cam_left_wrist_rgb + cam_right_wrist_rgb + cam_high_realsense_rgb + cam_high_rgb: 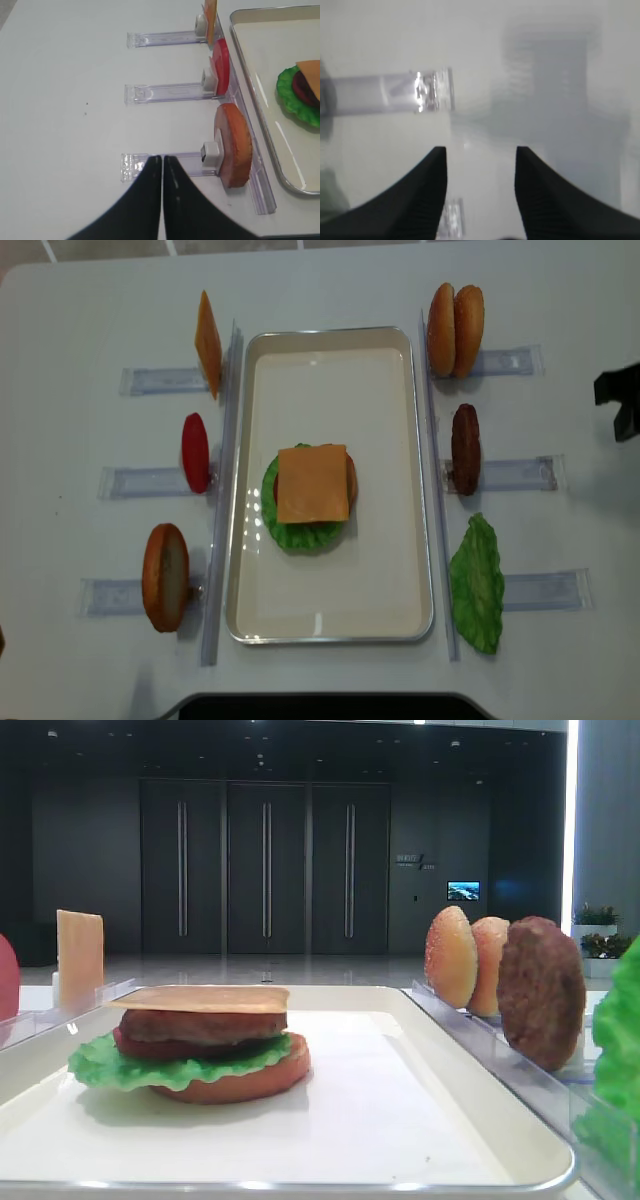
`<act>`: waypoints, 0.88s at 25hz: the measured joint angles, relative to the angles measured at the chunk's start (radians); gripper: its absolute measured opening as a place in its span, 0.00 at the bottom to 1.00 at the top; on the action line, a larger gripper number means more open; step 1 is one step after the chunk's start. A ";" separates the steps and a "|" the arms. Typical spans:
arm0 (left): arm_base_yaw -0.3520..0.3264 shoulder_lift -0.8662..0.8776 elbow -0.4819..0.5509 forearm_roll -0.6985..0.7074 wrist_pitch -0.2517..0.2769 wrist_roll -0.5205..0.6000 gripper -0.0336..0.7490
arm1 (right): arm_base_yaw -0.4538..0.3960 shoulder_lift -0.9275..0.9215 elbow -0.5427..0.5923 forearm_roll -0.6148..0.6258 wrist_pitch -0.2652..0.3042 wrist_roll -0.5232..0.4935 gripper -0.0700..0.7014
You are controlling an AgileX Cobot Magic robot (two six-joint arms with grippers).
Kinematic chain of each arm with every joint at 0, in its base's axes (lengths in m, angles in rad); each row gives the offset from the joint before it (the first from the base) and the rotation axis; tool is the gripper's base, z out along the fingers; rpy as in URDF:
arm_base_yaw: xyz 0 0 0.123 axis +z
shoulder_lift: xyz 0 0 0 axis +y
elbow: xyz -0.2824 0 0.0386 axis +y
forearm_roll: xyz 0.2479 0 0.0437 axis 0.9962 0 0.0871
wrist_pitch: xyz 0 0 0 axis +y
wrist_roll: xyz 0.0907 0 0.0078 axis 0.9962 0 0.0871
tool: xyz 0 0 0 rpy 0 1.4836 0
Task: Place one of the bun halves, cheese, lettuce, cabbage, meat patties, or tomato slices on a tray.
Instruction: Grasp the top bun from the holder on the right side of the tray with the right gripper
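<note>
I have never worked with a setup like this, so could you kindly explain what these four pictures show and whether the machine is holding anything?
This is a two-armed robot building a toy burger. Two pictures come from fixed cameras: one looks straight down on the table, one sits low at the edge of the cream tray. The other two come from cameras on the wrists.

On the tray stands a half-built stack: a bottom bun, lettuce, a patty, and a cheese slice on top.

Clear holders flank the tray. On the left stand spare cheese, a red tomato slice and a flat bun half. On the right stand two sesame bun halves, a meat patty and a lettuce leaf.

The left gripper is shut and empty. The right gripper is open over the bare table, holding nothing.
</note>
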 joint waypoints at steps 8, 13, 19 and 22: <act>0.000 0.000 0.000 0.000 0.000 0.000 0.03 | 0.000 0.336 -0.537 0.002 0.136 -0.016 0.49; 0.000 0.000 0.000 0.000 0.000 0.000 0.03 | 0.000 0.472 -0.735 0.020 0.209 -0.001 0.49; 0.000 0.000 0.000 0.000 0.000 0.000 0.03 | 0.045 0.483 -0.756 0.028 0.246 0.069 0.49; 0.000 0.000 0.000 0.000 0.000 0.000 0.03 | 0.134 0.483 -0.757 0.028 0.247 0.104 0.49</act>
